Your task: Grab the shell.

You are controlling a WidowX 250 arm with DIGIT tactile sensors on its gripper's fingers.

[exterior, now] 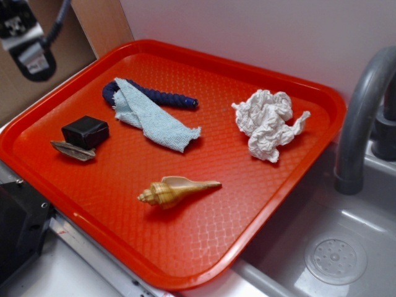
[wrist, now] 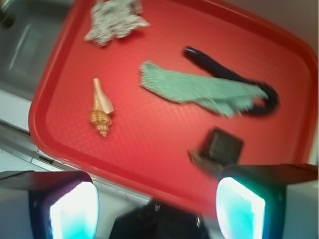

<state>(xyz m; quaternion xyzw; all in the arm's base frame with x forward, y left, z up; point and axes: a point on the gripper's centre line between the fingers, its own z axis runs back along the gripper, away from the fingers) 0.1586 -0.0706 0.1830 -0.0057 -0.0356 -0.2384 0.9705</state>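
**Gripper open above tray edge, shell lying free**

Wrist view: gripper (wrist: 157, 209) sits at the bottom of the frame, its two fingers (wrist: 75, 209) spread wide apart with glowing pale-cyan pads. Nothing between them; jaws open and empty. It hangs off the near rim of the tray, touching none of the objects. View is motion-blurred.

Exterior view: only part of the arm shows, a dark piece with a cable at the far left corner, well clear of the tray.

Shell (exterior: 174, 190): tan-beige spiral, lying on its side on the red tray (exterior: 185, 253), in the near-middle part. Ribbed whorled end points left, thin tail points right. Nothing touches it; open tray surface all around. In the wrist view the shell (wrist: 100, 108) is up and left of the gripper, well apart from it.

Other items on tray:
- Crumpled white paper (exterior: 267, 122), far right part, well apart from the shell.
- Light blue-green cloth strip (exterior: 150, 114) draped across a dark blue braided rope (exterior: 167, 97), far middle.
- Small black block (exterior: 85, 132) at left, with a flat grey-brown pointed sliver (exterior: 73, 150) just beside its near side; contact cannot be told.

Surroundings: grey sink (exterior: 346, 247) with round drain at near right; grey faucet (exterior: 362, 111) rises at right. Tray's right corner overhangs the basin.
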